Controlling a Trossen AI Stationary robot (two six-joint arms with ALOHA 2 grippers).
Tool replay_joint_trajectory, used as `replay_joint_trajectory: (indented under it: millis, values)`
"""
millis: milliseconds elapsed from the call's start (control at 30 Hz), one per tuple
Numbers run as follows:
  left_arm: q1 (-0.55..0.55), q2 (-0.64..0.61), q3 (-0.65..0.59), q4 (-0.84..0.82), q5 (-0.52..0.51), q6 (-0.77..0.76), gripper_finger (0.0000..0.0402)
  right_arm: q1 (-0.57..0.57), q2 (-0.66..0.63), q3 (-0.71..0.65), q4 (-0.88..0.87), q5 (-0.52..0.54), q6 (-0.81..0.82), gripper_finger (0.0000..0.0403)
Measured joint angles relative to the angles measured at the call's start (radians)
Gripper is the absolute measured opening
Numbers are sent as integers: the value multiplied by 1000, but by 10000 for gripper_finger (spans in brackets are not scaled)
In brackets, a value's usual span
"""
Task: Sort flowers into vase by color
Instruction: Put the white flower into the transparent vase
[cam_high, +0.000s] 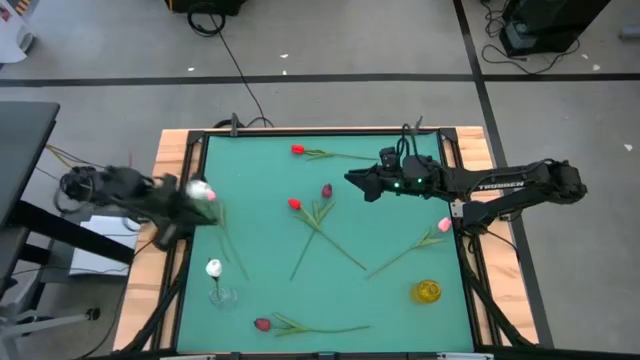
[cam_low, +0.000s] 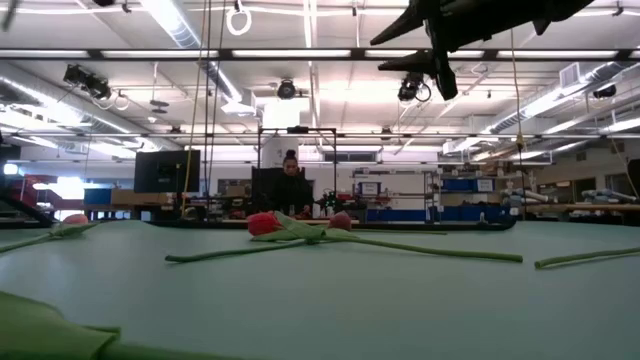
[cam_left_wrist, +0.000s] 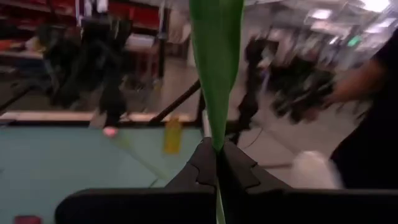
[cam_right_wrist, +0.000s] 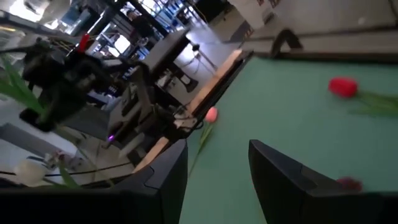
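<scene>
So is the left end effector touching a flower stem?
Touching: the left wrist view shows the left end effector shut on a green stem.

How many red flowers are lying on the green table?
3: one red flower near the far edge, one in the middle beside a dark maroon one, one by the near edge. None seems hidden.

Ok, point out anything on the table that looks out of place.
Nothing looks damaged or spilled. Loose flowers lie scattered across the green mat; two cross near its middle. The left gripper holds a pink flower at the left edge.
</scene>
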Motion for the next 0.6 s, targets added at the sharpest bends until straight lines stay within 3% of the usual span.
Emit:
replay_joint_trajectory:
  millis: [100, 233, 333, 467, 600]
  values:
    - [-46, -57, -10, -64, 1, -11, 2, 30, 27, 0, 0, 14, 50, 177]
    - [-82, -83, -11, -132, 21, 20, 2, 96, 66, 0, 2, 123, 124, 177]
    - [-97, -72, -11, -131, 133, 27, 2, 147, 96, 0, 2, 211, 197, 177]
    - [-109, -64, -25, -127, 234, 25, 2, 192, 117, 0, 2, 253, 274, 177]
    - [-115, -66, -68, -105, 259, 47, 2, 248, 128, 0, 2, 331, 345, 177]
